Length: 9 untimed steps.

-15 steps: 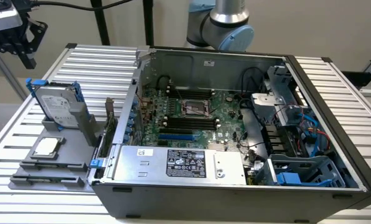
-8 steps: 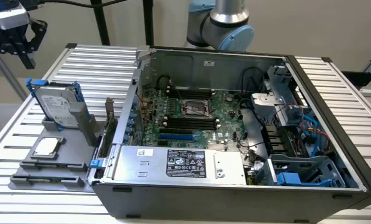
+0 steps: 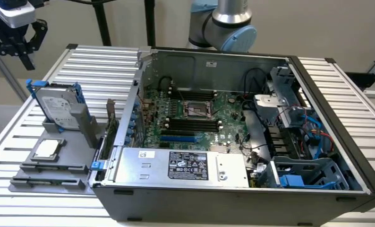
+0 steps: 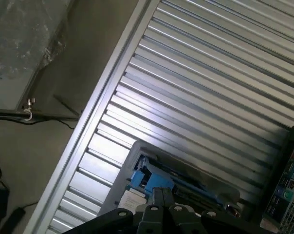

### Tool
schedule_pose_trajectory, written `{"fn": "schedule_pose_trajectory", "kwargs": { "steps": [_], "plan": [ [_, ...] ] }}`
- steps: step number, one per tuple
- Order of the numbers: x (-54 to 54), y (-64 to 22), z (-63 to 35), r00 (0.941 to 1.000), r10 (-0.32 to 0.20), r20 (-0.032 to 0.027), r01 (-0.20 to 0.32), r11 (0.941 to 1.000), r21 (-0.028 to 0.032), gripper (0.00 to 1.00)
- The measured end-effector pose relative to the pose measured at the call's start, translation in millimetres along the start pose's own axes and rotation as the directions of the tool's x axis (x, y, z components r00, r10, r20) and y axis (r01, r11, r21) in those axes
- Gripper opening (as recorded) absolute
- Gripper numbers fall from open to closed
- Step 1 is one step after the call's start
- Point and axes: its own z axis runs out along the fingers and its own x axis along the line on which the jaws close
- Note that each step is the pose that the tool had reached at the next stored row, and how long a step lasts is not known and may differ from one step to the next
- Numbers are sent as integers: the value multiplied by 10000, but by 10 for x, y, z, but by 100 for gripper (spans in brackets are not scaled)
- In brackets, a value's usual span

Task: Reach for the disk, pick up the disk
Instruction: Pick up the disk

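Note:
The disk (image 3: 54, 105) stands on edge in a grey holder (image 3: 80, 124) on the slatted table, at the exterior view's left of the computer case. It is silver-grey with a white label and a blue caddy around it. My gripper (image 3: 27, 59) hangs in the air above and behind the disk, well apart from it and holding nothing. In the wrist view the disk's blue-framed top edge (image 4: 152, 174) lies just beyond my gripper (image 4: 161, 197), whose two fingers sit pressed together.
An open computer case (image 3: 338, 142) takes up the middle and the exterior view's right. A large silver box with a black label (image 3: 187, 165) sits at its front. A small square chip (image 3: 47, 148) lies on a grey tray. The table edge (image 4: 88, 117) borders floor with cables.

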Motion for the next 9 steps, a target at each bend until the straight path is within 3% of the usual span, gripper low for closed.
{"fn": "schedule_pose_trajectory", "kwargs": {
  "steps": [4, 9],
  "plan": [
    [0, 0, 1, 9974, -718, -25, 718, 9974, -6, 11],
    [0, 0, 2, 9866, -1632, -57, 1632, 9866, -15, 11]
  ]
}}
